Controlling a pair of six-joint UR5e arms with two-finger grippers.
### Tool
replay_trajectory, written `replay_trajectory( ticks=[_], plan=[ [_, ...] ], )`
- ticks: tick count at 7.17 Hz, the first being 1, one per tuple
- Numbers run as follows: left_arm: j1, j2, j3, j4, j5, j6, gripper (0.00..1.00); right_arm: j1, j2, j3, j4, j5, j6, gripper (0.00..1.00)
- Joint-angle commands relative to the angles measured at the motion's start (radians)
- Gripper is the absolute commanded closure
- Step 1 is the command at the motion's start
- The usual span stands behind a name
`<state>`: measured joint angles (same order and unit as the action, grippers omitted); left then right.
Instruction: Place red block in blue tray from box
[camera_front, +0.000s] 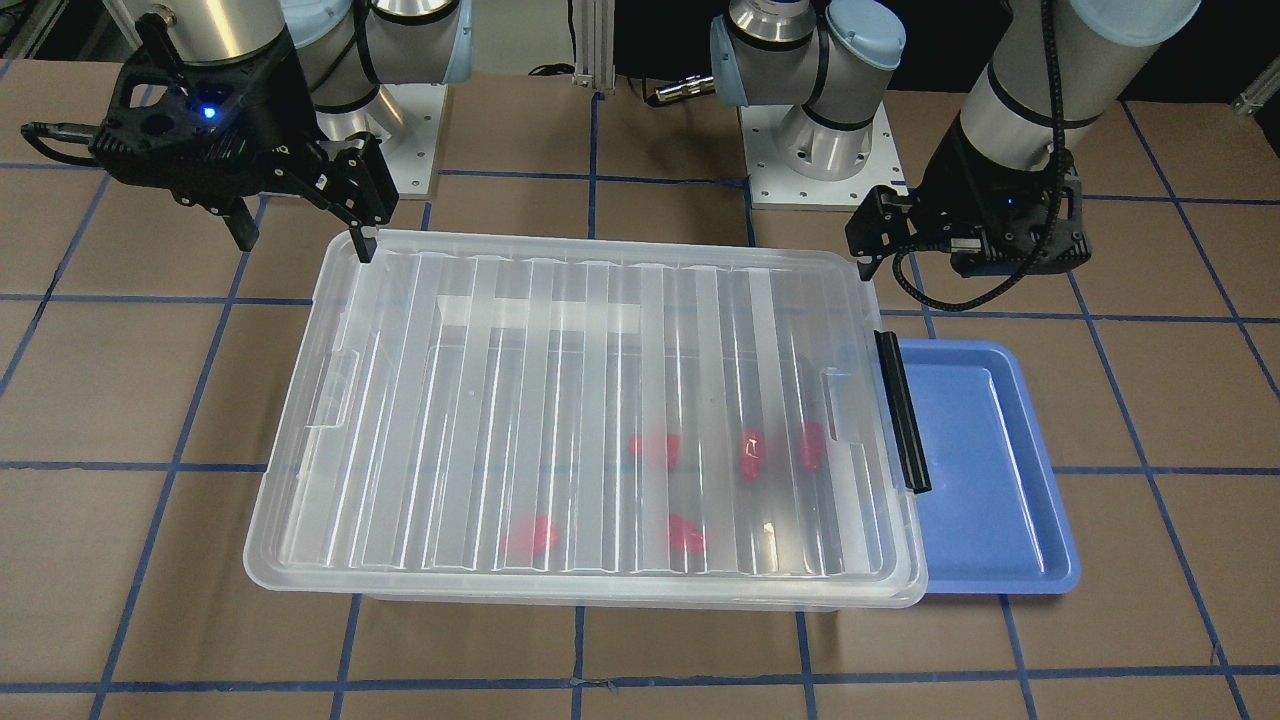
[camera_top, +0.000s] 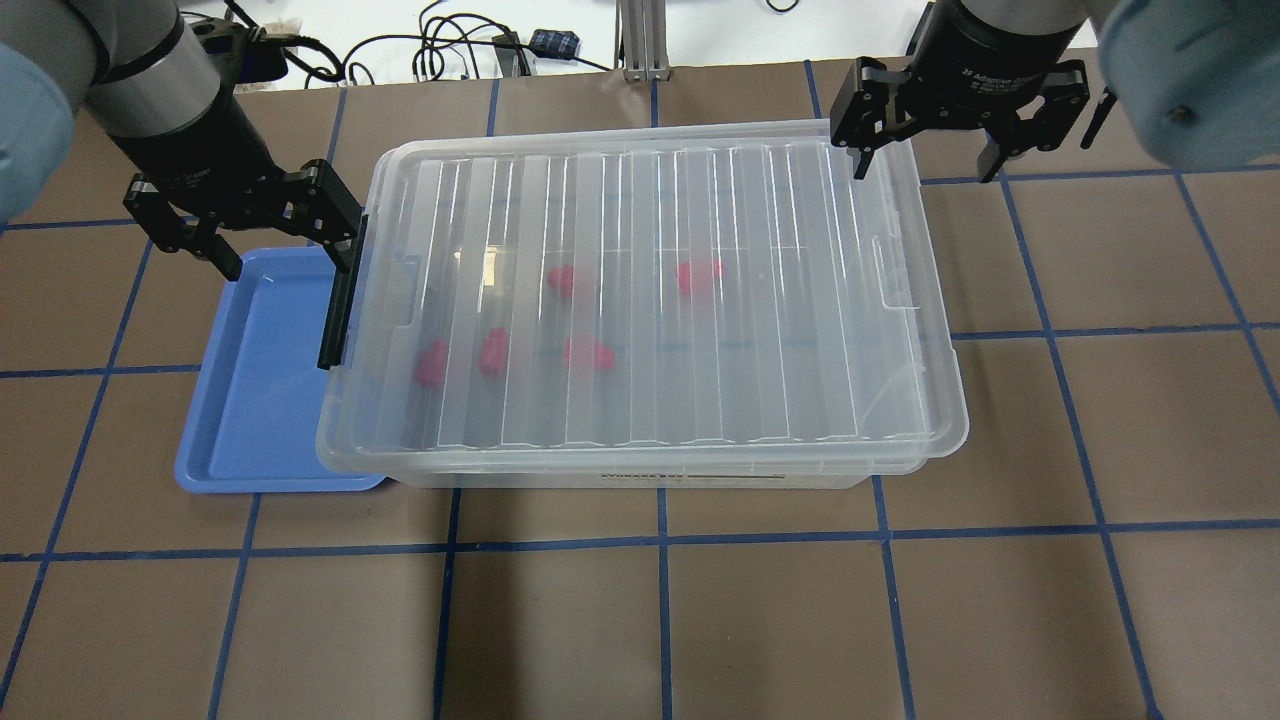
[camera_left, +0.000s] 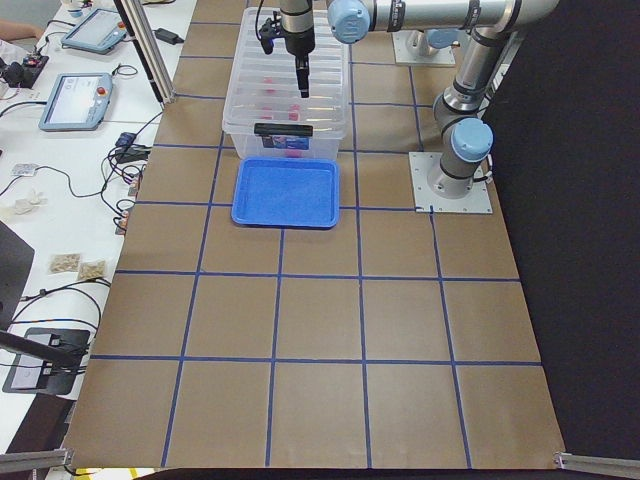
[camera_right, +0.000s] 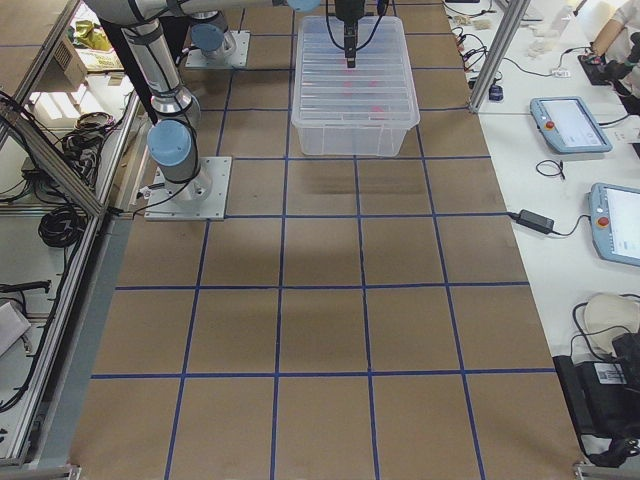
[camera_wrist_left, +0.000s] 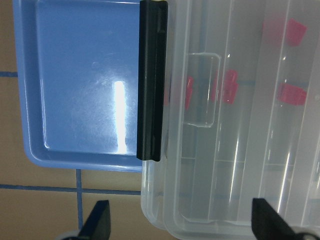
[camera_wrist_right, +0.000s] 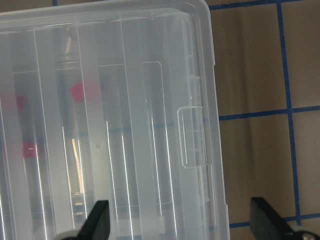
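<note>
- Brown gridded tabletop (camera_top: 700, 620) carries everything.
- Left claw (camera_top: 288, 262): fingers apart, empty, poised by the latch (camera_top: 338, 300), likely to unclip it.
- Right claw (camera_top: 925, 170): apart, empty, over the opposite lid (camera_top: 700, 250) corner.
- Red block (camera_top: 432, 365): one of five, inside the shut box (camera_top: 640, 478).
- Tray (camera_top: 250, 400): empty, beside the latch end.

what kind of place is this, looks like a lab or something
Most likely a robotics lab workcell: a robot arm base bolted to a table taped in a blue grid, and teach pendants on a side bench.
</note>
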<state>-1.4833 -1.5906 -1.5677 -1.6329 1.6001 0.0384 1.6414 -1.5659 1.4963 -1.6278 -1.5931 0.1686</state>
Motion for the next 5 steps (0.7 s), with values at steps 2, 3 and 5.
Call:
replay_trajectory(
  ticks=[2, 3, 5],
  plan=[
    [0.000, 0.000, 0.000, 0.005, 0.006, 0.005, 0.00, -0.002, 0.000, 0.002, -0.003, -0.007, -0.003, 0.00],
    [0.000, 0.000, 0.000, 0.005, 0.008, 0.006, 0.00, -0.002, 0.003, 0.004, -0.007, -0.005, -0.009, 0.00],
    [0.000, -0.002, 0.000, 0.007, 0.008, 0.006, 0.00, -0.038, 0.010, 0.018, -0.015, -0.010, -0.033, 0.00]
  ],
)
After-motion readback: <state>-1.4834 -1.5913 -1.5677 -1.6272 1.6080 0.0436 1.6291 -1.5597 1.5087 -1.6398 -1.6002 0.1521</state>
